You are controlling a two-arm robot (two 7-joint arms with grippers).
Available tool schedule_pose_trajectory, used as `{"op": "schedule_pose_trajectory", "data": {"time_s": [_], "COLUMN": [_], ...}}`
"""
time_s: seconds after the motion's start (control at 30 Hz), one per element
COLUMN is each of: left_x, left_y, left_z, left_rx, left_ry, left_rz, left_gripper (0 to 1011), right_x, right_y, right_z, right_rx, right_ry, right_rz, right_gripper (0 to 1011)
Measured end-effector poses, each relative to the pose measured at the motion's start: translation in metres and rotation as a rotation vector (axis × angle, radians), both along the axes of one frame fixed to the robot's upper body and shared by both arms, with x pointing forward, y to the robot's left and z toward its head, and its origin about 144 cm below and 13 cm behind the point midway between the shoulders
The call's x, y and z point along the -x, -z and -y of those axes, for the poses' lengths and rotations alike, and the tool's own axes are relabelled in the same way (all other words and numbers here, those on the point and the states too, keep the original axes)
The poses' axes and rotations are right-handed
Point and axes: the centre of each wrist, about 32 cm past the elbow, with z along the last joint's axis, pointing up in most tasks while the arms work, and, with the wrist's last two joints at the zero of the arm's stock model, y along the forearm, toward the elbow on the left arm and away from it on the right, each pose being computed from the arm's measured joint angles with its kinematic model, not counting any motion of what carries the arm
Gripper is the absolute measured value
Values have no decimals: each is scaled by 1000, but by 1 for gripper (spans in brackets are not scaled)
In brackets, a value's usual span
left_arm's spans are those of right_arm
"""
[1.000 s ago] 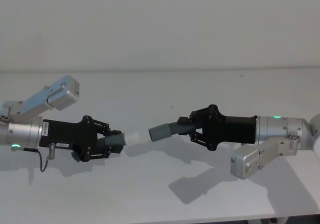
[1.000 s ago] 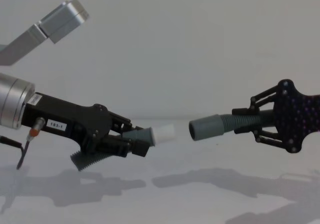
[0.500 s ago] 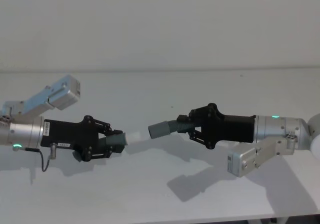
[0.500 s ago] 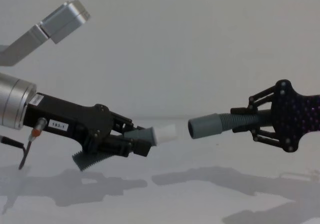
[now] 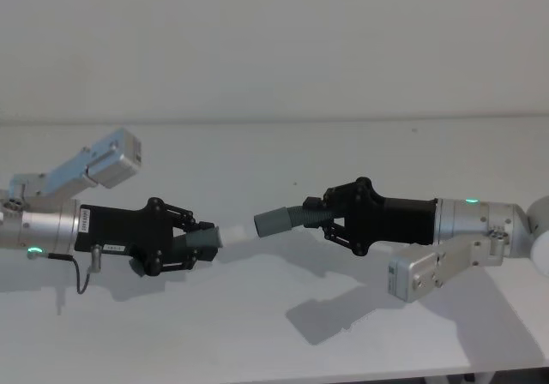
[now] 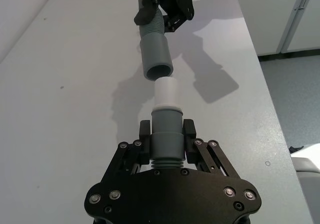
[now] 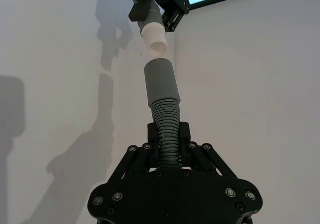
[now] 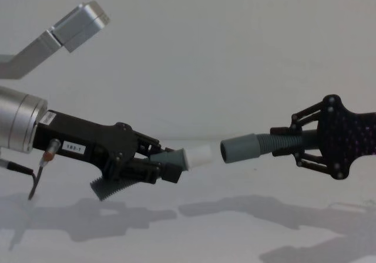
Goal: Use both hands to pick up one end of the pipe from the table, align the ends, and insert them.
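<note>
Both pipe pieces are held above the table (image 5: 257,333), end to end. My left gripper (image 5: 202,244) is shut on the short dark grey piece (image 8: 169,159), whose white tip (image 8: 200,155) points right. My right gripper (image 5: 331,222) is shut on the ribbed part (image 7: 168,124) of the longer piece, its smooth grey cuff (image 8: 239,148) pointing left. A small gap separates the tip and the cuff mouth. In the left wrist view the white tip (image 6: 166,91) sits just short of the cuff (image 6: 155,59), slightly off to one side of it.
A plain wall (image 5: 274,41) rises behind the table. The table's front edge (image 5: 343,374) runs along the bottom of the head view. Silver boxes on the arms (image 5: 111,157) (image 5: 420,277) jut out beside the grippers.
My left gripper has slid right with the short piece, bringing the white tip closer to the cuff. The right gripper has barely shifted.
</note>
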Motion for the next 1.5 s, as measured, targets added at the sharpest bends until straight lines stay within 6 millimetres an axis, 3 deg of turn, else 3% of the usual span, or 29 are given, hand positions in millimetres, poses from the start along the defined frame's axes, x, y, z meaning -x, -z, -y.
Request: {"op": "schedule_pose_trajectory", "data": {"time_s": [1.5], "left_x": [-7], "left_y": [1], "left_z": [14], "left_rx": [19], "left_ry": [19], "left_rz": [2], "left_gripper": [354], "right_x": [2], "right_y": [3], "right_z": [5], "right_rx": [-7], "right_ry": [10], "right_rz": [-11], "right_gripper": [204]}}
